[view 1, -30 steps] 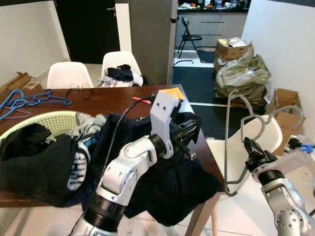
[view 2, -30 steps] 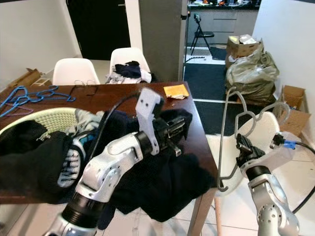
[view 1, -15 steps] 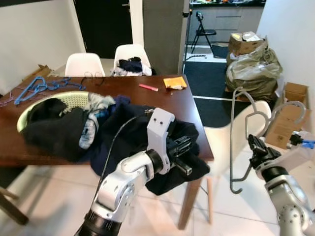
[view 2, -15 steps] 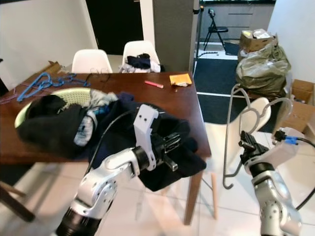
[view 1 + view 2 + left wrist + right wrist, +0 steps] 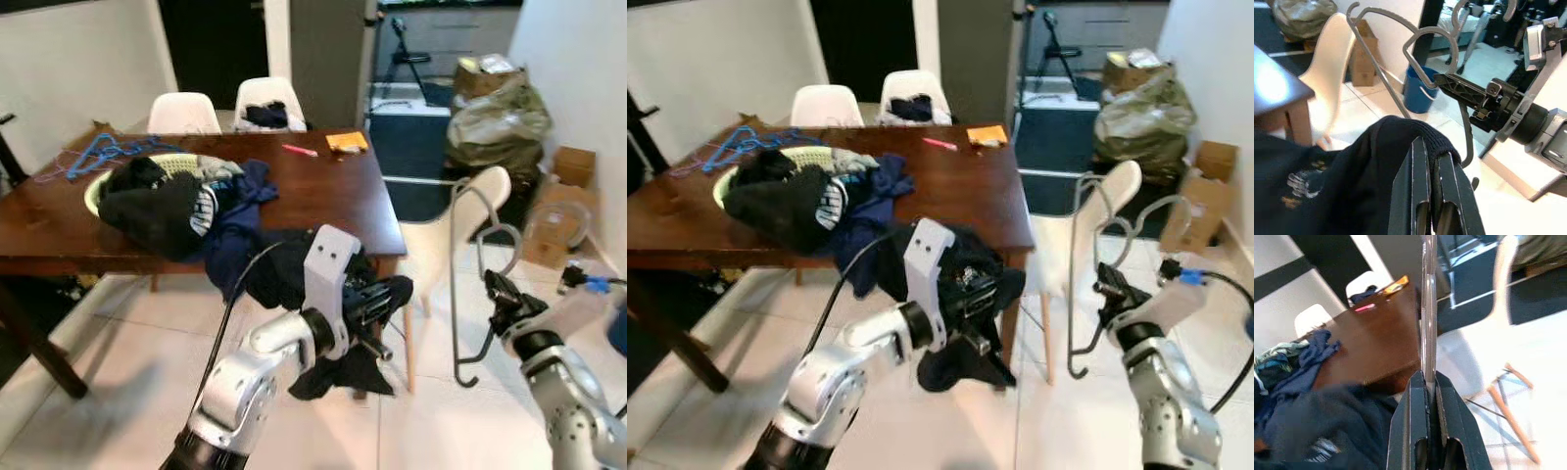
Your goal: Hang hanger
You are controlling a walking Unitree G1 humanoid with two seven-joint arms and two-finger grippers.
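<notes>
Presently, by size. Table (image 5: 323,201): wooden, bearing a basket (image 5: 98,186) heaped with clothes. Garment (image 5: 965,284): dark, pinched between the closed fingers of our left gripper (image 5: 1432,196), trailing off the table edge. Hanger (image 5: 470,274): grey, upright, clamped in our right gripper (image 5: 1429,396) beside a white chair (image 5: 460,220). Step, as we judge it: garment and hanger both held, not yet joined. Next: threading the hanger into the garment's neck.

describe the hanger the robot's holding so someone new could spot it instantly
Start at the brown dining table, then look to the white chair off its right corner. In front hangs the grey hanger, pinched in the right gripper; unlike the blue hangers on the table, it's airborne.
</notes>
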